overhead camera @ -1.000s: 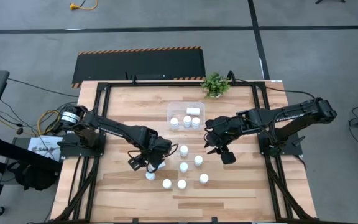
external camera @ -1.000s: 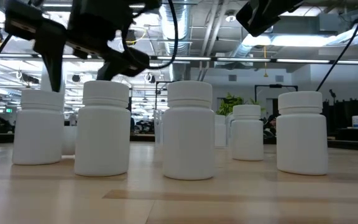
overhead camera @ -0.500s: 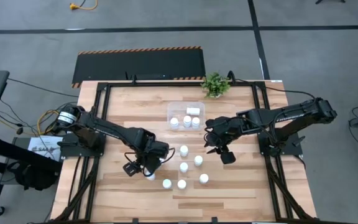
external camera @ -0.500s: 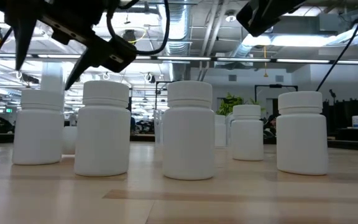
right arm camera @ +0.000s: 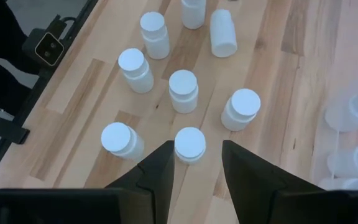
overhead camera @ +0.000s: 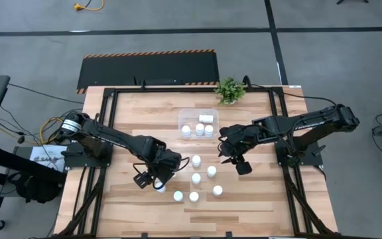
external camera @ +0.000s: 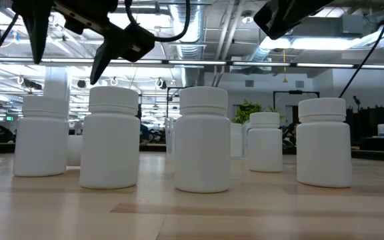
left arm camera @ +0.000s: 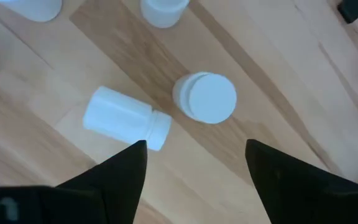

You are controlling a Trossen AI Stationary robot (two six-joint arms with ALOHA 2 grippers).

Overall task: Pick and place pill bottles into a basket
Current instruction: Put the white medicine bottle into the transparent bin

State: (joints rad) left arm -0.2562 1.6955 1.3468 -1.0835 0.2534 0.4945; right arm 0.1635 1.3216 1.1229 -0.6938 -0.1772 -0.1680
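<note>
Left gripper (overhead camera: 152, 180) at lower centre-left of the high view, fingers (left arm camera: 120, 177) spread apart over the table (overhead camera: 125, 113), nothing between them; one upright pill bottle (left arm camera: 206, 98) and one toppled bottle (left arm camera: 124, 118) just ahead of the tips. Right gripper (overhead camera: 234, 161) right of centre, fingers (right arm camera: 157, 171) drawn together, empty, above loose standing bottles (right arm camera: 190, 144). Clear basket (overhead camera: 190, 117) at upper centre near the green plant (overhead camera: 229, 89), several bottles (overhead camera: 199, 128) already inside; others (external camera: 203, 139) still standing on the wood at lower centre.

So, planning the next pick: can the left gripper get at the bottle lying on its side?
Probably yes: the left gripper hangs open right above the toppled bottle, with only one upright bottle close beside it.
</note>
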